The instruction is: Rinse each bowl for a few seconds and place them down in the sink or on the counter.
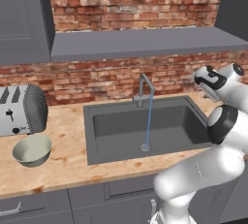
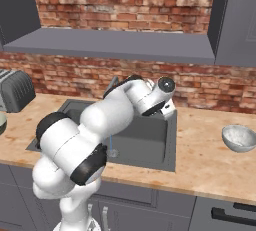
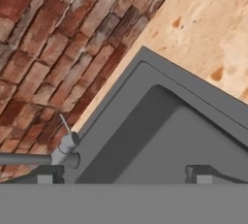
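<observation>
End effector [image 3: 124,174] spread wide, gripping nothing — fingertips [image 3: 46,175] far apart at the bottom of the hand view, hovering above the sink [image 1: 99,116] near a back corner. Water running in a thin blue stream from the tap [image 1: 145,88] down to the drain [image 1: 145,147]. Cream bowl with grey-green outside [image 1: 32,150] upright on the tabletop [image 1: 68,162], left of the sink, just in front of the toaster [image 1: 22,110]. Speckled grey-white bowl [image 2: 239,138] upright on the tabletop right of the sink — well apart from the arm. Neither bowl in the basin.
</observation>
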You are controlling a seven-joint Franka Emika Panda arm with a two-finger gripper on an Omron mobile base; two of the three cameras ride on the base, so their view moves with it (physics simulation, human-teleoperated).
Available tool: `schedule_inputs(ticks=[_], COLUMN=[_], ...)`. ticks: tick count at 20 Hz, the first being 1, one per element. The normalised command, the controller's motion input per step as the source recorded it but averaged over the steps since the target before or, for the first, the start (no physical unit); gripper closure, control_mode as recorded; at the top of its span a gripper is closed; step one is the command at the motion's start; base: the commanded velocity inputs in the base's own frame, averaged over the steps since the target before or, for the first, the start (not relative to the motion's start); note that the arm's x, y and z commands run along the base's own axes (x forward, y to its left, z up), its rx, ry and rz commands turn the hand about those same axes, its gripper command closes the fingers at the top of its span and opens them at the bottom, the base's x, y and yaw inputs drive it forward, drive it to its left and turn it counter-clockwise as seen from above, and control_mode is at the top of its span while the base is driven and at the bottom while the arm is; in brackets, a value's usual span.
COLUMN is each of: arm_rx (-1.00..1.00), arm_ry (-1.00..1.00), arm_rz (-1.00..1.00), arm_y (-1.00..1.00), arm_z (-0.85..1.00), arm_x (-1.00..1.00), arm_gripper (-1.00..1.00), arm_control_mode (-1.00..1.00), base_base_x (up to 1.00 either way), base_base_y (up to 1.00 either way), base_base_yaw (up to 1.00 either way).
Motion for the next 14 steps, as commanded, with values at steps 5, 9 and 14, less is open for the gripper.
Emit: schedule_inputs(ticks=[5, 9, 14], arm_rx=[-0.11, -0.17, -0.2], arm_ry=[0.0, -0.01, -0.02], arm_rz=[0.0, 0.01, 0.01], arm_y=[-0.04, -0.03, -0.05], arm_z=[0.09, 0.05, 0.03], arm_x=[-0.46, -0.43, -0.41], arm_gripper=[-1.0, -1.0, -1.0], arm_control_mode=[-1.0, -1.0, -1.0], base_base_x=[0.0, 0.0, 0.0], base_base_y=[0.0, 0.0, 0.0], base_base_yaw=[0.0, 0.0, 0.0])
